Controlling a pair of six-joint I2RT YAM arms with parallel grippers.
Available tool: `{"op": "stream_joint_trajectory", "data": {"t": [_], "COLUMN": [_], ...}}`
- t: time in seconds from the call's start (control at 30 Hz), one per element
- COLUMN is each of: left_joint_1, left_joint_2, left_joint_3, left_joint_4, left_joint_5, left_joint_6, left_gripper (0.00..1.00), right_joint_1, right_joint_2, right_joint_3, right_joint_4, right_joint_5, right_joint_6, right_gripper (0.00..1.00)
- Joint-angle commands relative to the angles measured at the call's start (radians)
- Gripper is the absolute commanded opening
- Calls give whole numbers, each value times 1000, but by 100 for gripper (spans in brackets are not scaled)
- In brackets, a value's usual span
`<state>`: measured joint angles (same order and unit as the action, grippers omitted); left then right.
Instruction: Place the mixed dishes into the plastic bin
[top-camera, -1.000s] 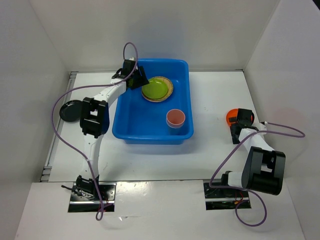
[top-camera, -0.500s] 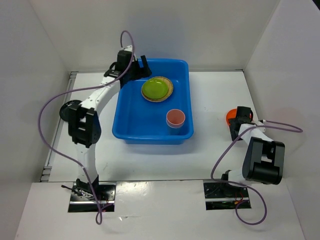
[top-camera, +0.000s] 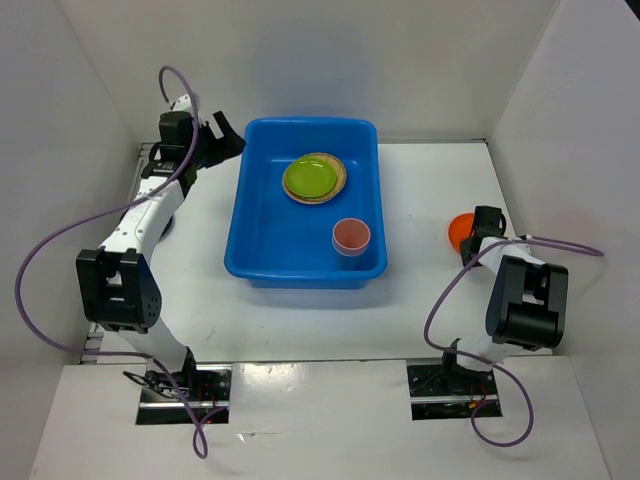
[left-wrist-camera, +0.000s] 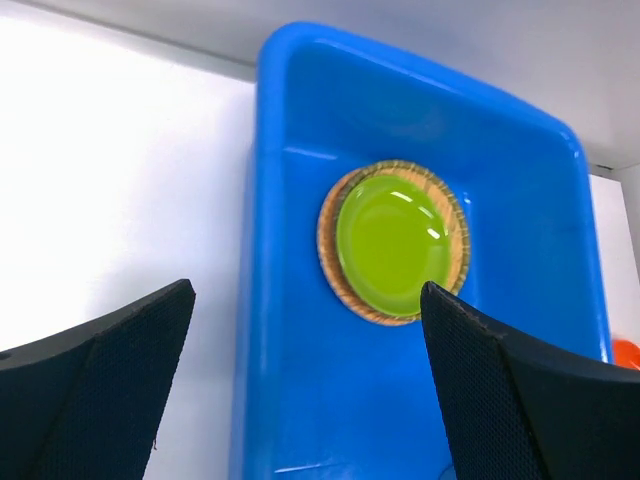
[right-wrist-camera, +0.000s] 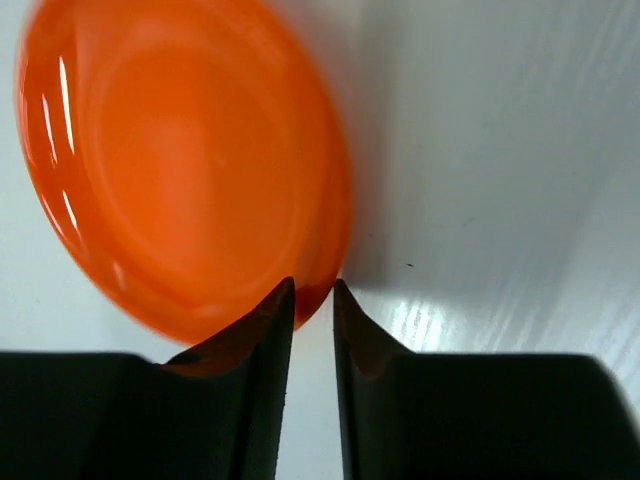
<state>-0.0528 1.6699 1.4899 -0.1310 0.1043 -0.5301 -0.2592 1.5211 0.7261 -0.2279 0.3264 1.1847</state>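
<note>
Blue plastic, rigid and deep-walled, the bin (top-camera: 300, 270) sits mid-worktop (top-camera: 300, 325). The left end effector (top-camera: 230, 133) hovers beside the bin's far left corner, spread wide and empty. Toward the bin's far end lies a tan woven plate (left-wrist-camera: 327, 250) with the lime-green plate (left-wrist-camera: 390, 240) stacked on it. The orange plate (right-wrist-camera: 180, 160) is on the worktop, well right of the bin. It looks light, stiff and glossy, so probably slippery, and its thin rim is the sensible hold. The right end effector (right-wrist-camera: 312, 305) straddles that rim, jaws nearly together; whether they pinch it yet I cannot tell. The small reddish-pink cup (top-camera: 351, 236) stands upright in the bin's near right corner.
</note>
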Motion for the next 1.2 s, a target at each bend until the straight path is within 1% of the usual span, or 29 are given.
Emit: {"op": "stream_joint_trajectory", "data": {"t": [0.0,0.03,0.07,0.1,0.17,0.23,0.3,0.4,0.47,0.5,0.57,0.6,0.67,0.7,0.77,0.87,0.93,1.07,1.17], "left_joint_1": [59,83,135,160,218,241,251,251,260,272,283,283,309,329,338,338,338,349,358], "left_joint_2": [-44,-44,-55,-55,-55,-55,-55,-55,-55,-73,-113,-155,-188,-217,-254,-350,-375,-410,-420], "left_joint_3": [-75,-132,-157,-181,-245,-278,-309,-329,-342,-377,-466,-511,-578,-579,-592,-638,-660,-694,-721], "left_joint_4": [102,116,125,140,149,159,159,168,145,127,189,233,234,197,177,177,166,136,123], "left_joint_5": [52,86,104,123,149,149,149,149,107,107,148,149,91,68,7,-61,-95,-169,-201], "left_joint_6": [-34,-51,-85,-99,-122,-133,-142,-151,-165,-185,-229,-279,-314,-323,-332,-355,-379,-430,-473], "left_gripper": [100,100,100,100,100,100,100,100,100,100,100,100,100,100,100,100,100,100,100], "right_joint_1": [-8,-8,-8,-8,-8,-8,4,31,31,31,31,31,57,99,141,207,259,354,400], "right_joint_2": [28,28,39,39,48,48,27,-38,-104,-123,-171,-182,-211,-223,-263,-311,-324,-325,-271], "right_joint_3": [47,56,56,56,67,79,79,79,79,79,99,99,124,133,147,171,208,280,361], "right_joint_4": [19,28,29,42,42,42,73,102,143,153,200,235,274,286,298,335,366,412,433], "right_joint_5": [13,13,1,-9,-21,-33,-76,-76,-125,-144,-199,-254,-308,-293,-268,-245,-245,-240,-269], "right_joint_6": [-22,-22,-42,-52,-80,-89,-129,-183,-232,-244,-282,-301,-318,-341,-350,-373,-401,-468,-534], "right_gripper": [26,19,16,10,4,0,0,0,0,0,0,0,0,0,0,0,0,0,0]}}
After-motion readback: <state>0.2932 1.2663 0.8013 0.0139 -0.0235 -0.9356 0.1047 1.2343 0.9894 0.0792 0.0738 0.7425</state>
